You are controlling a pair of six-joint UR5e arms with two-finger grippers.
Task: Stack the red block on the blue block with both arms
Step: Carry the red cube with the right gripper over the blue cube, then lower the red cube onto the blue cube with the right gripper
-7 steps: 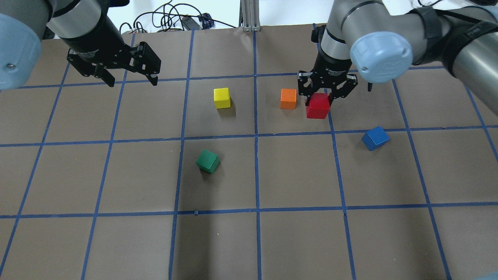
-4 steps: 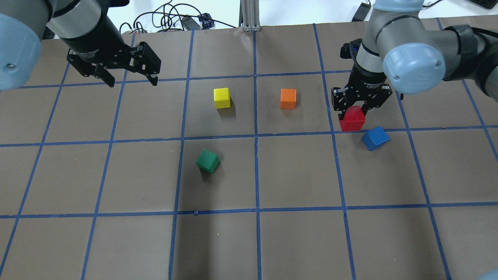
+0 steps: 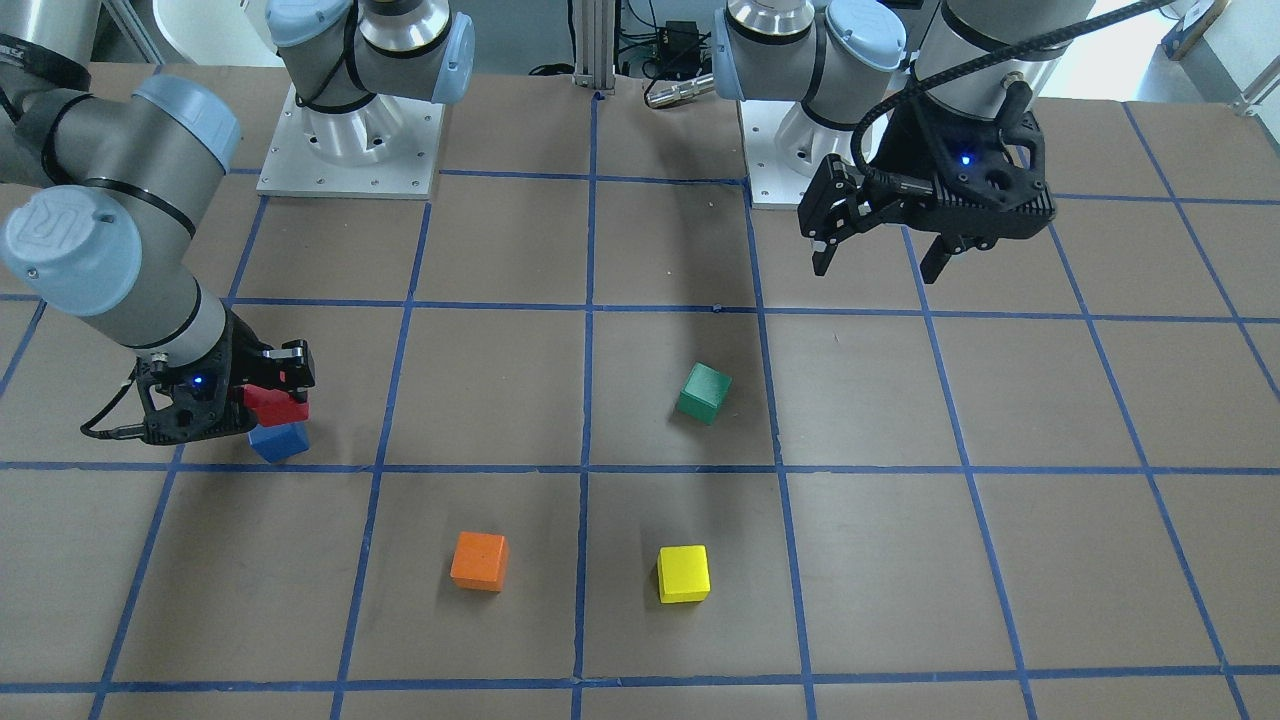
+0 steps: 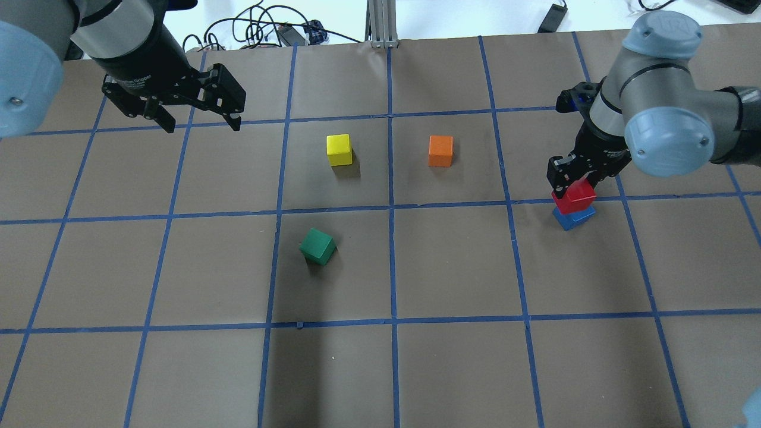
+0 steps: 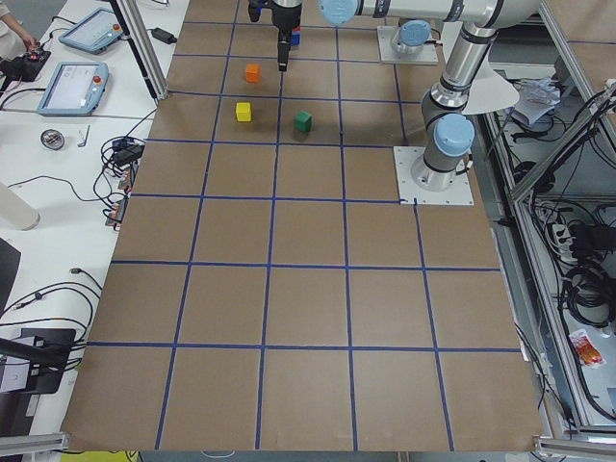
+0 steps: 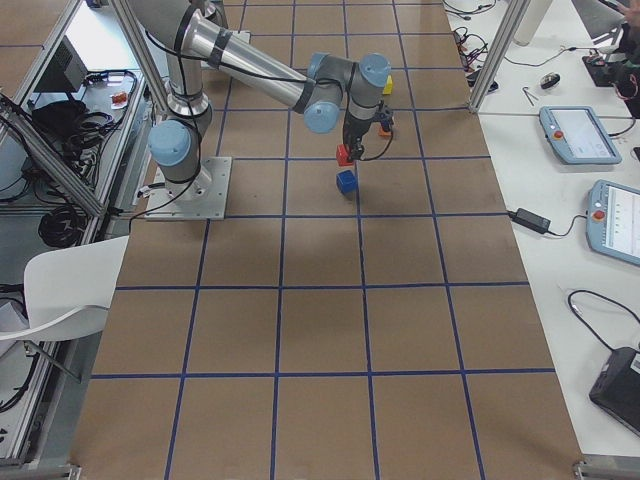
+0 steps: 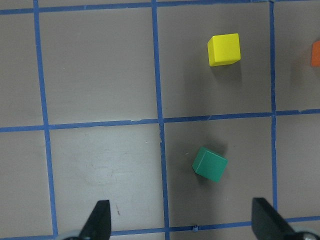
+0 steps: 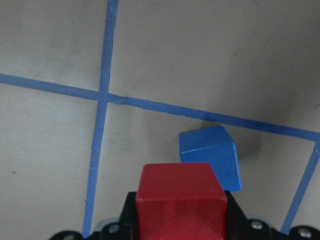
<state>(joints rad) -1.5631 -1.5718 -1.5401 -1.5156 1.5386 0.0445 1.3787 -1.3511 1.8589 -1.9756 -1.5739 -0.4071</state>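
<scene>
At the right edge of the overhead view, the right gripper [image 4: 574, 185] points straight down. Its jaws are closed narrowly on the small matte red block [image 4: 573, 197], one black finger pressed against each of two opposite faces. The red block is off the brown paper-covered table [image 4: 452, 267] and directly over the small matte blue block [image 4: 575, 219]. The blue block rests on the table just below a blue tape grid line [image 4: 452, 206] and is turned askew to the grid. From overhead the red block covers most of the blue one, leaving only its lower edge showing. In the right side view a thin gap seems to separate the two; the front-facing view is too tight to tell whether they touch. The right wrist view shows the red block low in the centre of the frame between the fingers, with the blue block just beyond it and slightly to the right.

In the upper left of the overhead view, the left gripper [image 4: 202, 125] hangs above the table, well apart from every block. Its jaws are spread wide and hold nothing. Its wrist view shows both fingertips near the bottom edge, with a small green cube [image 4: 317, 246], rotated against the grid, above and between them. A small yellow cube [image 4: 339, 150] sits higher up, right of centre. A small orange cube [image 4: 440, 151] lies in the upper middle of the overhead view, right of the yellow one, with a grid line between them.
</scene>
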